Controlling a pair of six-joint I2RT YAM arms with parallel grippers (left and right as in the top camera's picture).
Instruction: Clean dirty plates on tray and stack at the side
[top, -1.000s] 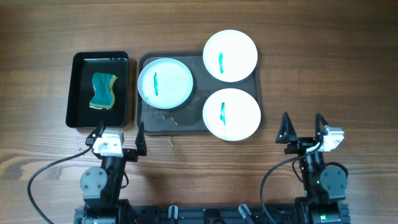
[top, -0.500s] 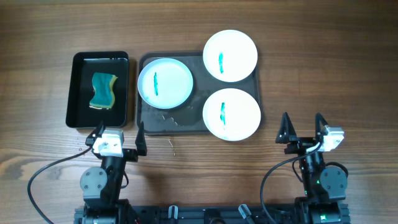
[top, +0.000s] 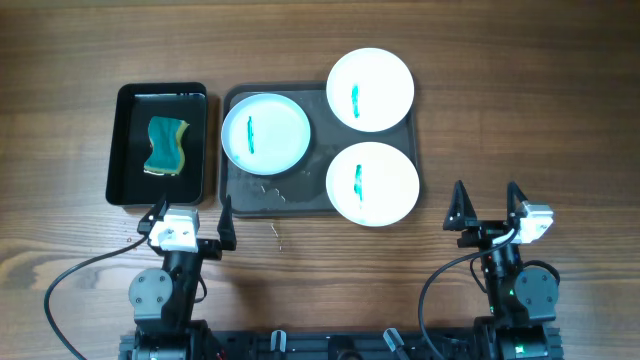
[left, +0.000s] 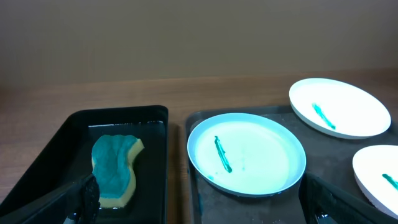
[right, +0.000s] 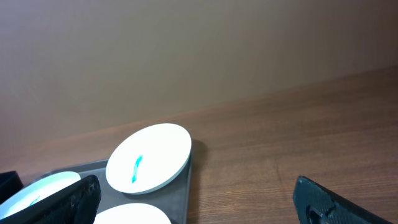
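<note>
Three white plates, each with a teal smear, lie on a dark grey tray (top: 240, 195): one at the left (top: 265, 133), one at the back right (top: 371, 89), one at the front right (top: 372, 184). A teal and yellow sponge (top: 166, 146) lies in a black tub (top: 125, 140) left of the tray. My left gripper (top: 190, 212) is open and empty near the front edge, just in front of the tub and tray. My right gripper (top: 487, 205) is open and empty, right of the tray. The left wrist view shows the sponge (left: 115, 168) and left plate (left: 247, 154).
The black tub (left: 155, 162) holds shallow water around the sponge. A few small scraps (top: 277, 235) lie on the wood in front of the tray. Bare wooden table (top: 520, 110) lies to the right of the tray.
</note>
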